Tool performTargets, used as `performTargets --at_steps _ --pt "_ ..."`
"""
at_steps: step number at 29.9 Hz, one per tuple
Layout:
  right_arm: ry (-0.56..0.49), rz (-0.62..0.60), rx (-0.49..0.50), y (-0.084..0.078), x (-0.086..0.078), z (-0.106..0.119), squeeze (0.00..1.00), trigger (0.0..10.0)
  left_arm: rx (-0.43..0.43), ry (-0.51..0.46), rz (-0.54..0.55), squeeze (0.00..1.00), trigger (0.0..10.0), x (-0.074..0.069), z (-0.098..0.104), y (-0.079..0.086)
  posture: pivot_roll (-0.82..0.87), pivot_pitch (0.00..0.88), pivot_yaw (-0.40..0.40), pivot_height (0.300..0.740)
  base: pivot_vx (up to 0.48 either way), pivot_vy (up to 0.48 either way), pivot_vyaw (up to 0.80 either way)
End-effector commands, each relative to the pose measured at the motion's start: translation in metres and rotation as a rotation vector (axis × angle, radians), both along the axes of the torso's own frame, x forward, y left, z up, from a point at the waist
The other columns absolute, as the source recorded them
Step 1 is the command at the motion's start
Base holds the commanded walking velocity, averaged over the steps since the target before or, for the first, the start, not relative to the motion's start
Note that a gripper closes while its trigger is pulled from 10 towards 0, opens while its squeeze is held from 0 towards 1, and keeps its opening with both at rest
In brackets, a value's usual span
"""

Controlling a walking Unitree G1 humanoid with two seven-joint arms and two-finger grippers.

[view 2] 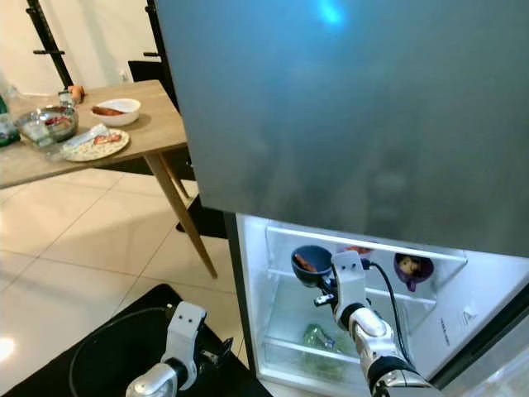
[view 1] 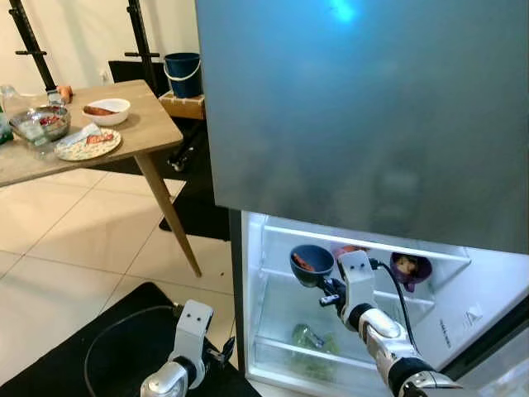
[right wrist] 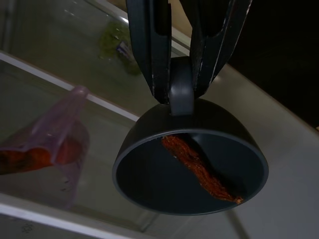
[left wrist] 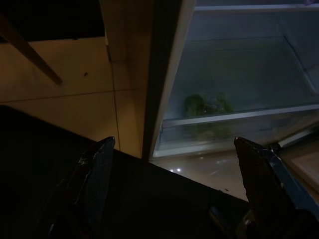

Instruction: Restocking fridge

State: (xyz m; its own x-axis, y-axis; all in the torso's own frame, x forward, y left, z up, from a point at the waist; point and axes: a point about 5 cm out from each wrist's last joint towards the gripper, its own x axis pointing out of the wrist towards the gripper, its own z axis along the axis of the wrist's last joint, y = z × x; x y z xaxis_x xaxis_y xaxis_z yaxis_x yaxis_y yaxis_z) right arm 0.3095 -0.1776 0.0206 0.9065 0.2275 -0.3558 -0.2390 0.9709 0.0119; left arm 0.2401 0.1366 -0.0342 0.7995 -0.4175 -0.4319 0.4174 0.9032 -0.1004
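The right end effector (right wrist: 180, 74) is clamped on the handle of a dark bowl (view 1: 312, 263) holding a reddish strip of food, at lower centre inside the open fridge (view 1: 273, 331). The left end effector (left wrist: 174, 184), fingers apart, hangs at lower left. Dishes sit on the tabletop (view 1: 149, 128), upper left.

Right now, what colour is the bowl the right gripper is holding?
Dark grey, clearest in the right wrist view: bowl, right gripper.

Blue bucket (view 1: 183, 74) behind table (view 1: 149, 132)
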Motion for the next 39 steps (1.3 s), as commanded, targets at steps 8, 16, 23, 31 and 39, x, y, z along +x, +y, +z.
performTargets --at_steps 8,16,23,31,39 --pt "-0.029 -0.005 0.01 0.001 0.007 0.008 0.0 10.0 -0.003 -0.03 -0.007 0.0 10.0 0.005 0.005 0.0 -0.1 0.0 0.015 0.64 0.0 0.0 0.0" --pt "-0.052 0.003 0.016 0.001 0.009 0.012 0.0 10.0 -0.014 -0.053 -0.016 0.0 10.0 0.01 0.009 -0.003 -0.1 0.0 0.015 0.61 0.0 0.0 0.0" --pt "-0.122 0.025 0.053 0.0 0.013 0.023 0.0 10.0 -0.03 -0.085 -0.021 0.0 10.0 0.015 0.015 -0.006 -0.11 0.0 0.015 0.61 0.0 0.0 0.0" --pt "-0.151 0.052 0.025 -0.001 0.022 0.034 0.0 10.0 -0.06 -0.162 -0.025 0.0 10.0 0.028 0.029 -0.01 -0.11 0.002 0.012 0.585 0.0 0.0 0.0" --pt "-0.173 0.081 0.015 0.001 0.025 0.04 0.0 10.0 -0.078 -0.214 -0.027 0.0 10.0 0.036 0.038 -0.013 -0.1 0.0 0.005 0.56 0.0 0.0 0.0"
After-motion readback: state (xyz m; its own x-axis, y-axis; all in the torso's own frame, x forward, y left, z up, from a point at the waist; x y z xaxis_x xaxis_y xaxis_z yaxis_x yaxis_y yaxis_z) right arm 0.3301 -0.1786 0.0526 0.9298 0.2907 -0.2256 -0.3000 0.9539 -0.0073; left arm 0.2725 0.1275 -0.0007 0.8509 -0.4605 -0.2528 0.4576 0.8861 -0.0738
